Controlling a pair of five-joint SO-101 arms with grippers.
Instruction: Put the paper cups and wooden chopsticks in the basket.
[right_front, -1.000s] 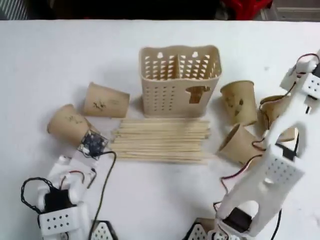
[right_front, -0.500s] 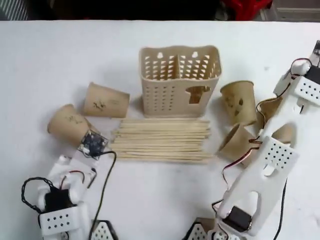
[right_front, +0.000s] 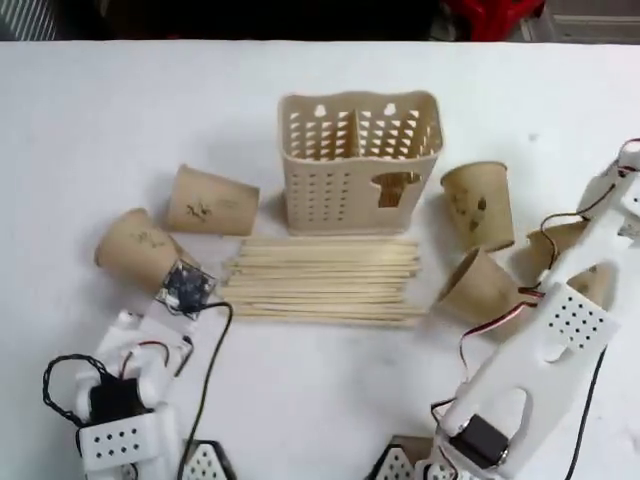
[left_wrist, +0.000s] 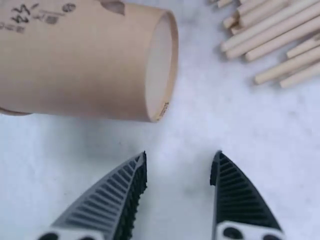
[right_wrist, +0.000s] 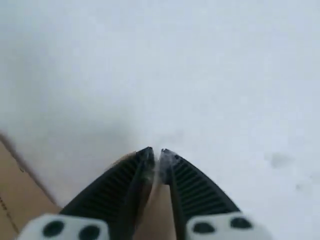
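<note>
High view shows the basket upright at the far middle of the table, wooden chopsticks piled just near of it, and paper cups lying on both sides. The left gripper hangs spread open beside a tipped paper cup. The right gripper is pressed nearly together, apparently pinching a right-side cup.
</note>
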